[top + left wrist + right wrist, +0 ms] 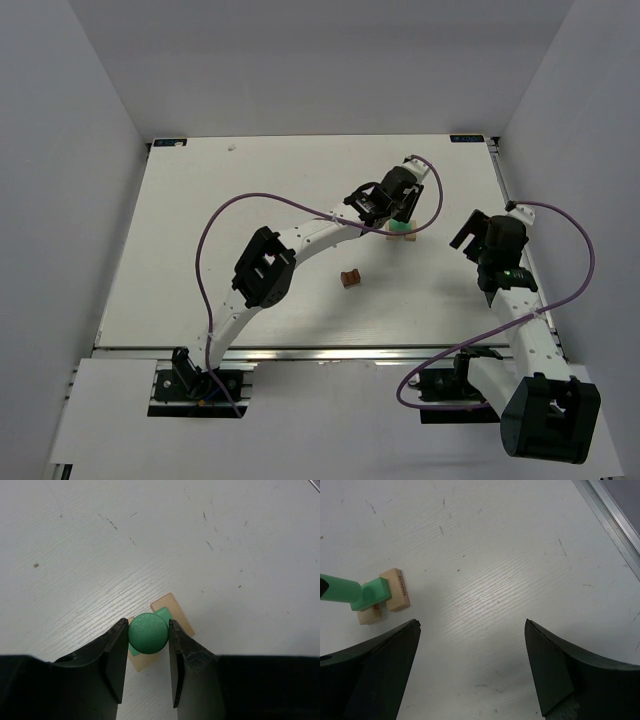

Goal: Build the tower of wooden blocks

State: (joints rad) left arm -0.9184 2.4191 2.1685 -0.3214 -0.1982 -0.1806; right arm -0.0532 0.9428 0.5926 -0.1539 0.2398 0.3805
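Observation:
My left gripper is shut on a mint green cylinder, seen end-on in the left wrist view. The cylinder stands on a flat mint green block, which lies across two pale tan blocks. This stack is at the table's back right, under the left gripper. The dark brown notched block lies alone near the table's middle. My right gripper is open and empty above bare table, to the right of the stack.
The white table is walled in by white panels on three sides. A metal rail runs along its right edge, close to the right arm. The left arm's purple cable loops over the table's left half.

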